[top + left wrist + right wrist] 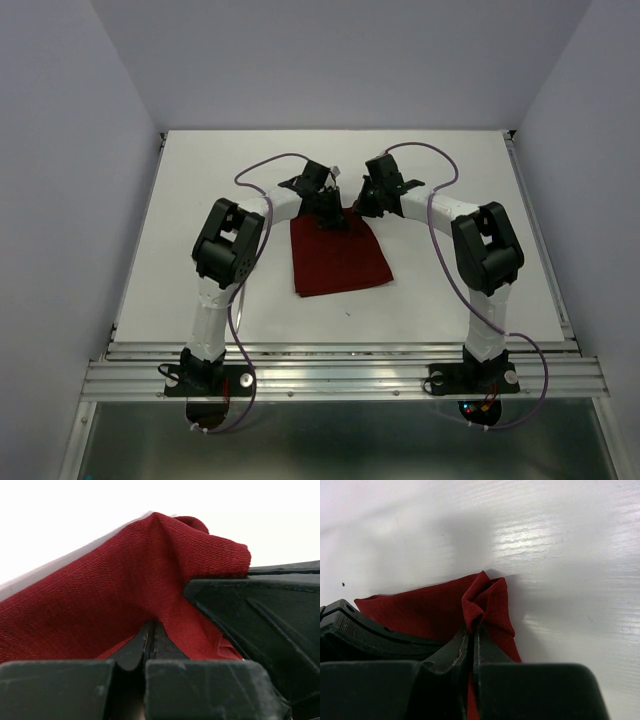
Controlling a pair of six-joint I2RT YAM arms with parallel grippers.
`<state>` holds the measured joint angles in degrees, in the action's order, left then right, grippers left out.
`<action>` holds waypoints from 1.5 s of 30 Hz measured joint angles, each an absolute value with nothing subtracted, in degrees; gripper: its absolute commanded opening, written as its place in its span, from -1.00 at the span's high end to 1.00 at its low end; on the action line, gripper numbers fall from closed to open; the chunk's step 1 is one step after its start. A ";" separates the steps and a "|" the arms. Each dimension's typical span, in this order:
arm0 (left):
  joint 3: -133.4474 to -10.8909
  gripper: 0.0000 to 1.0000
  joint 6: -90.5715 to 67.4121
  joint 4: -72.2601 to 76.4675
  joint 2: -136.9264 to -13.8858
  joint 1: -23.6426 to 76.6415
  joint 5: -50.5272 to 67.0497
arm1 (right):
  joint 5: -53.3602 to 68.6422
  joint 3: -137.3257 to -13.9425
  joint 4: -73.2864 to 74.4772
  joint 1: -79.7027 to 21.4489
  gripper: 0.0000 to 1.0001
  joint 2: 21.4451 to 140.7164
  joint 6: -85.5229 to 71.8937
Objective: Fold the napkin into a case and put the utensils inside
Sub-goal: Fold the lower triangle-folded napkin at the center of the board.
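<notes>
Top view: the napkin [340, 258], a plain dark red cloth, lies near the middle of the white counter [200, 200], well apart from all four counter edges. Its near edge rests flat and runs roughly parallel to the near counter edge. Its far edge is narrower, drawn in where the two arms meet above it. The left hand [331, 218] and the right hand [358, 206] sit close beside each other at that far edge, the left arm reaching in from the left side of the counter and the right arm from the right.

Left wrist view: the left hand [151, 630] is clenched on the napkin [100, 595]. Its jaws are pressed together with a fold of cloth caught between them, and the fabric rises from the pinch into a rounded ridge. The dark body at the right of this view is the right hand [260, 620], touching the same raised cloth.

Right wrist view: the right hand [472, 625] is likewise clenched on the napkin [420, 612], with a bunched corner of fabric standing up from between the closed jaws. The rest of the cloth spreads leftward over the counter [560, 555]. The left hand [370, 635] appears as a black form at the lower left, lying against the napkin.
</notes>
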<state>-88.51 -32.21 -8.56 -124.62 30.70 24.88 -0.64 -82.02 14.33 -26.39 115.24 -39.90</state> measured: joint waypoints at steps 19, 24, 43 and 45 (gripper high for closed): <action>-90.04 1.00 -34.00 -5.41 -127.44 31.79 25.85 | -0.60 -82.02 14.37 -26.39 0.99 115.20 -39.90; -90.06 1.00 -34.00 -5.37 -127.44 31.79 25.74 | 0.45 -82.02 14.37 -26.39 0.99 115.20 -39.99; -90.15 1.00 -34.13 -5.41 -127.46 31.81 25.30 | 3.18 -82.02 14.46 -26.85 0.99 113.32 -42.15; -90.15 1.00 -34.17 -5.41 -127.46 31.81 25.28 | 2.94 -82.15 14.48 -27.00 0.99 113.32 -42.50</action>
<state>-90.15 -34.17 -5.41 -127.46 31.81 25.28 2.94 -82.15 14.48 -27.00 113.32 -42.50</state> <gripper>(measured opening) 0.029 0.050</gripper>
